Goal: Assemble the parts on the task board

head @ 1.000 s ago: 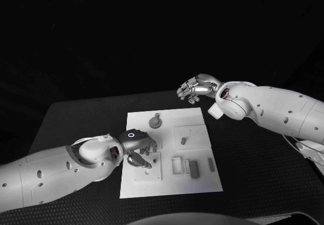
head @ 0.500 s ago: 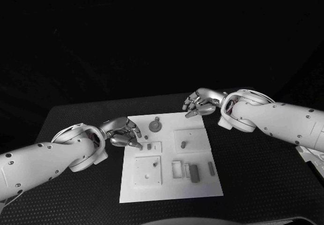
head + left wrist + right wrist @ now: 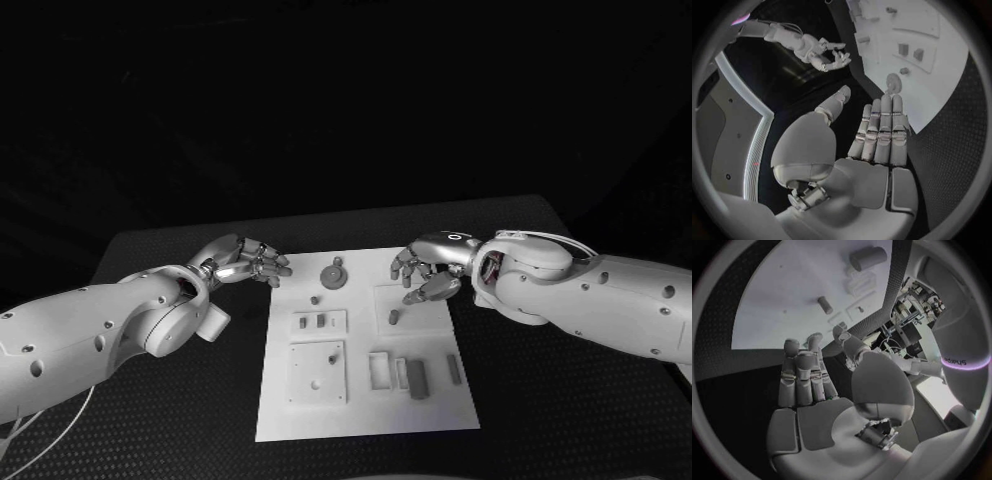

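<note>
The white task board (image 3: 433,410) lies in the middle of the table, also visible from the left wrist (image 3: 942,60) and the right wrist (image 3: 773,300). Grey parts on it: a round disc (image 3: 335,278) (image 3: 893,82) at the far end, a short peg (image 3: 392,316) (image 3: 825,305) on a square plate, a slotted plate (image 3: 319,322) and two bars (image 3: 415,378). My left hand (image 3: 248,262) (image 3: 879,130) hovers just off the board's far left corner, fingers straight, holding nothing. My right hand (image 3: 428,268) (image 3: 811,375) hangs over the board's far right part, above the peg, fingers apart and empty.
A larger square plate (image 3: 316,372) and a small rectangular frame (image 3: 379,368) sit on the board's near half. Black matting (image 3: 577,400) surrounds the board on both sides. Both white forearms reach in towards the board from the left and right.
My left hand has drawn back from the middle of the board to off its far left corner. My right hand has come down from beyond the board to over its far right part.
</note>
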